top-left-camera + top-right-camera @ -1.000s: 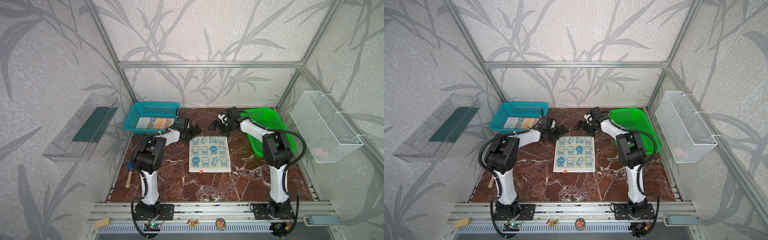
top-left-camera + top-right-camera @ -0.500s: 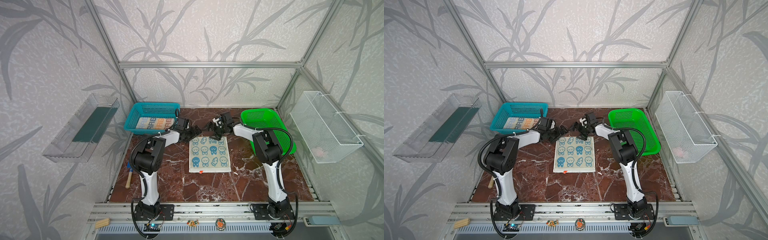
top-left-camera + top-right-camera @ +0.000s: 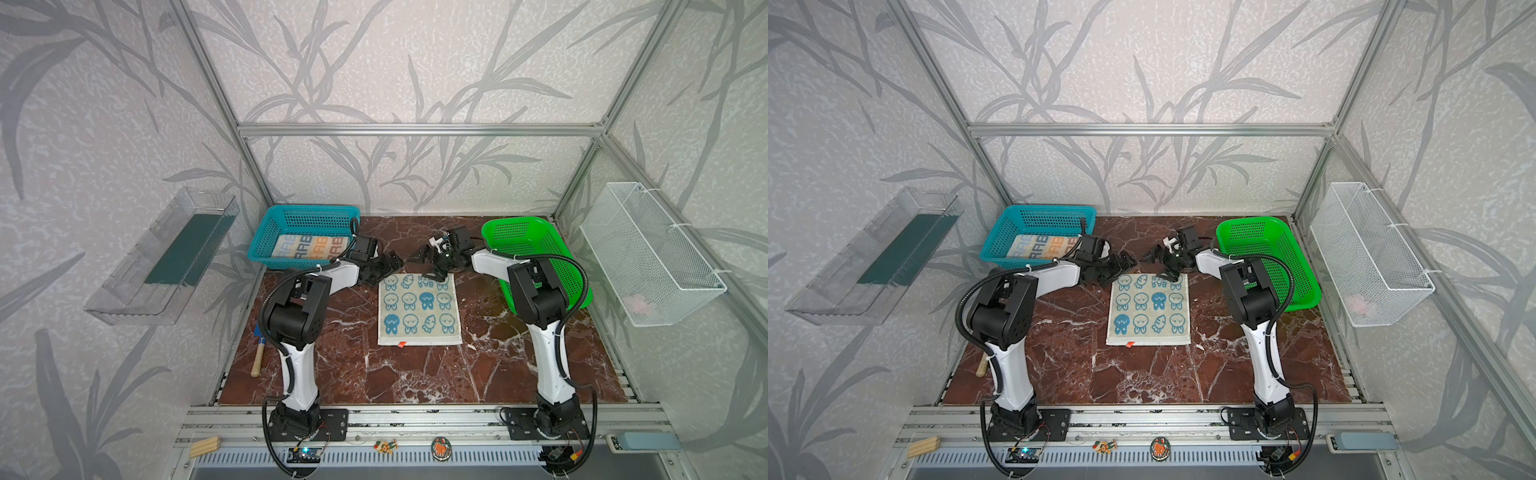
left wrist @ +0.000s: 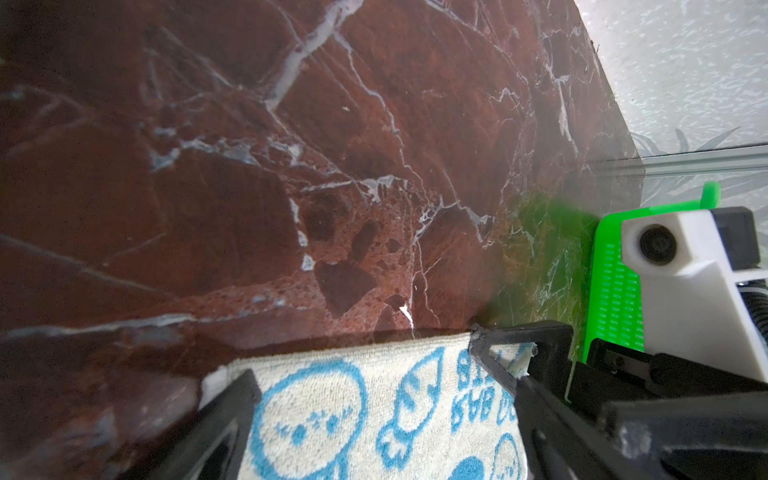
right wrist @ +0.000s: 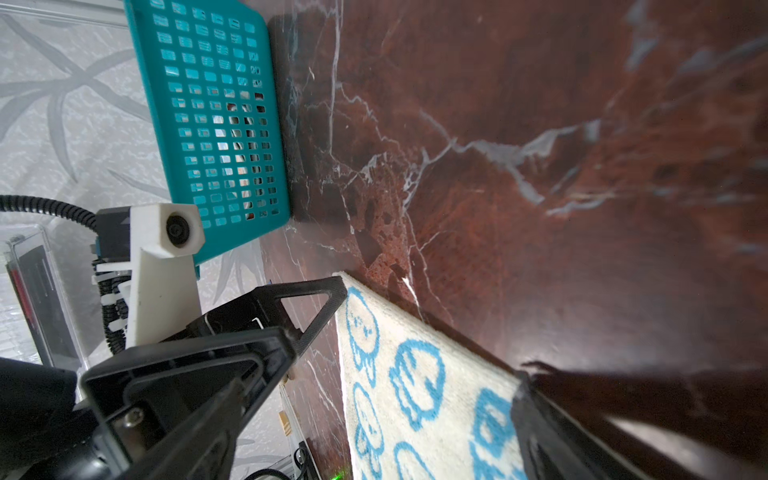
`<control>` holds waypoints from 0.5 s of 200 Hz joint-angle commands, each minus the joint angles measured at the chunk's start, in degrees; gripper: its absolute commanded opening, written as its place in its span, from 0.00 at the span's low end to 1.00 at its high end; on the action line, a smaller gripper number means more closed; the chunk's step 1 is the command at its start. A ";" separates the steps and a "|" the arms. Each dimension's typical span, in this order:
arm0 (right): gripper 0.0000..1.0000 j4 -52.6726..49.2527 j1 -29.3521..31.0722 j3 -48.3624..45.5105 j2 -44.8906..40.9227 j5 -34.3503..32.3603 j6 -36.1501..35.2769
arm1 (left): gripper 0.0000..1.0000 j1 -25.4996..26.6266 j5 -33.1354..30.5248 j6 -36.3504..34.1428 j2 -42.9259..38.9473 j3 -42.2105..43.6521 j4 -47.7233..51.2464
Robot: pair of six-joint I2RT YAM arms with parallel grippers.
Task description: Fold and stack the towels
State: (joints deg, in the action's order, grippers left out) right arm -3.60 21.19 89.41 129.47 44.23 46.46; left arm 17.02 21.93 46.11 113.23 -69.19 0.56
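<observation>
Both arms rise from the near rail and bend forward with forearms low, converging on the far edge of the cream terry towel with blue bunnies (image 3: 419, 309). It lies flat mid-table on the red-brown marble tabletop (image 3: 357, 374). Left gripper (image 3: 390, 266) at its far left corner, jaws wide, empty. Right gripper (image 3: 427, 267) over the far edge toward the right corner, equally wide, empty. Beyond, the striped RABBIT towel (image 3: 309, 248) lies in the teal plastic basket (image 3: 266, 232). Since a second ago the right arm sank slightly toward the towel; the left barely shifted.
</observation>
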 commanded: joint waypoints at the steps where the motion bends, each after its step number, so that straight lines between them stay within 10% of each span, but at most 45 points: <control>1: 0.99 -8.75 -2.75 -2.34 -1.72 -3.26 -5.86 | 0.99 -0.49 -2.13 0.34 1.38 2.48 5.81; 100: 0.99 -18.76 -9.15 -4.86 -7.98 -8.63 -18.01 | 0.99 -0.43 -2.37 0.45 1.29 3.36 5.45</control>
State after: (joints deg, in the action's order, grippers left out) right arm -15.42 12.88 85.21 123.55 40.18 32.86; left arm 17.02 21.93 46.11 113.14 -68.69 -0.14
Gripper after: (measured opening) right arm 0.991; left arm 0.991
